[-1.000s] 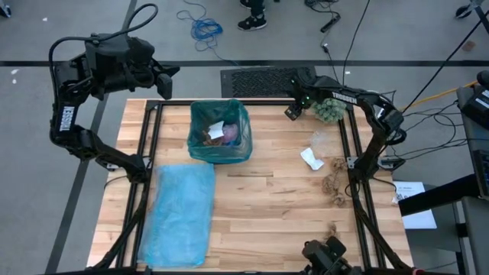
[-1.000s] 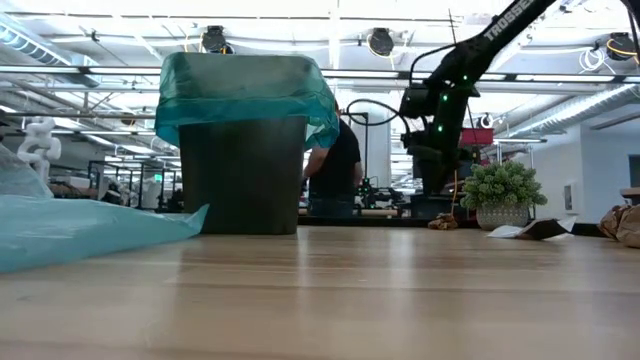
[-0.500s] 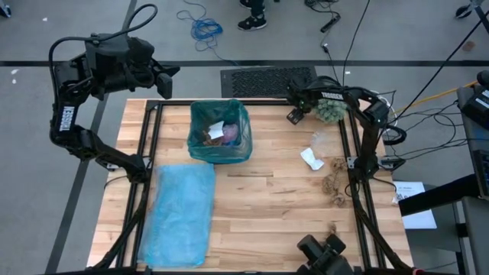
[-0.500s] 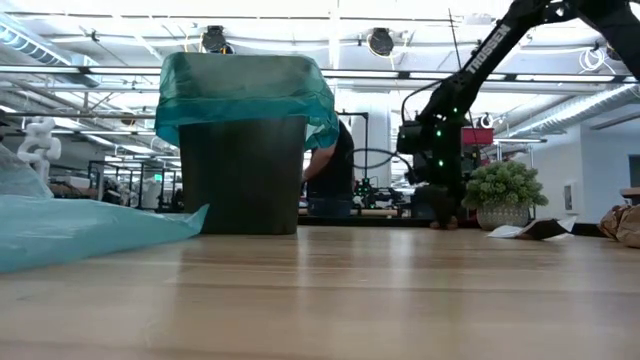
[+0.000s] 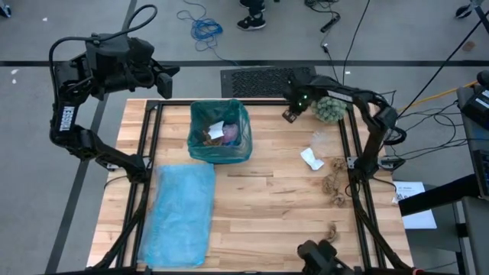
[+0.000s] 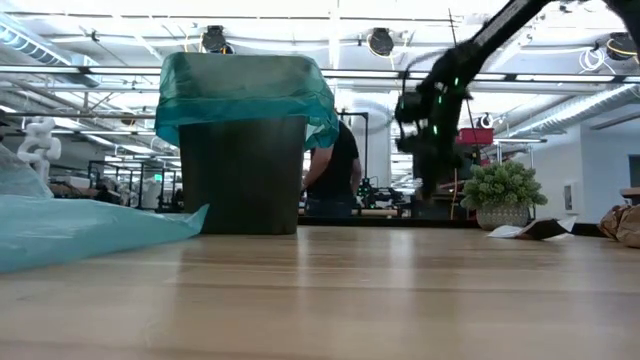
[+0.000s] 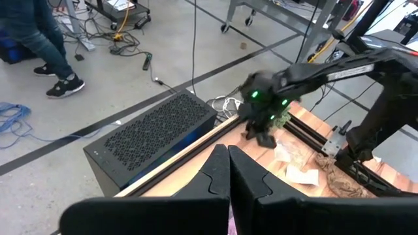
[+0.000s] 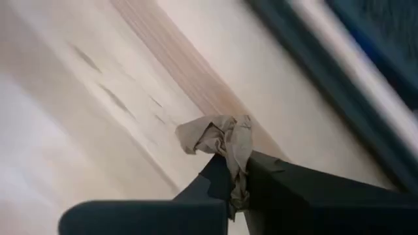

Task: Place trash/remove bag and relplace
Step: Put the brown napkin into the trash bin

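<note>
**Right arm has a paper wad pinched; the bin is the next stop**

The left gripper [image 5: 166,80] waits off the tabletop's far left corner, its jaws pressed together on nothing. Below it on the tabletop [image 5: 260,206] lies a flat blue spare bag [image 5: 179,214]. To its right stands the bin [image 5: 220,131], lined with a teal bag and already holding some brown, white and pink trash.

Further right, at the far edge, the right gripper [image 5: 289,114] has its jaws clamped on a brown paper wad [image 8: 219,138]: the right wrist view shows the crumpled piece nipped by one tail between the fingertips, the rest bulging free above the wood. So the step in hand looks like trash collection, mid-pick. The next move would call for a lift and a carry leftward over the bin's open mouth, then a release; the thin hold may slip.

More trash remains along the right edge: a white scrap [image 5: 311,158] and brown wads [image 5: 333,186], near the small potted plant [image 5: 330,109].
</note>
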Robot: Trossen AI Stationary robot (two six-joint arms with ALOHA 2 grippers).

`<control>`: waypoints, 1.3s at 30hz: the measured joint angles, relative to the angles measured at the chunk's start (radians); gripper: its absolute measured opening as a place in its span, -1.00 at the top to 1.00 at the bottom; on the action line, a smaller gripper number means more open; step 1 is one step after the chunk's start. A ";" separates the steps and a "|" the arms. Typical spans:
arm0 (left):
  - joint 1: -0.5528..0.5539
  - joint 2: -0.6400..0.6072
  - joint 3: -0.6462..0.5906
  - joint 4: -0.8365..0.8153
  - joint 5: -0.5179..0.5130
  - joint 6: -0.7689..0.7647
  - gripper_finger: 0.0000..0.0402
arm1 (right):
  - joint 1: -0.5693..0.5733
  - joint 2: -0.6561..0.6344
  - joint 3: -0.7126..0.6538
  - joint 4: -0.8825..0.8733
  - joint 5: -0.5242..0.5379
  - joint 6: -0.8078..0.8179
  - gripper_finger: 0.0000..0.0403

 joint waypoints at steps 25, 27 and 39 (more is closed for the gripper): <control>0.000 0.000 0.000 0.002 -0.030 0.002 1.00 | 0.497 0.095 0.756 0.102 -0.265 0.041 1.00; 0.000 0.000 0.000 0.001 -0.030 0.002 1.00 | 0.504 0.147 0.773 0.067 -0.263 0.050 1.00; 0.000 0.000 0.000 -0.016 -0.030 0.003 1.00 | 0.513 0.251 0.776 -0.032 -0.236 0.077 0.13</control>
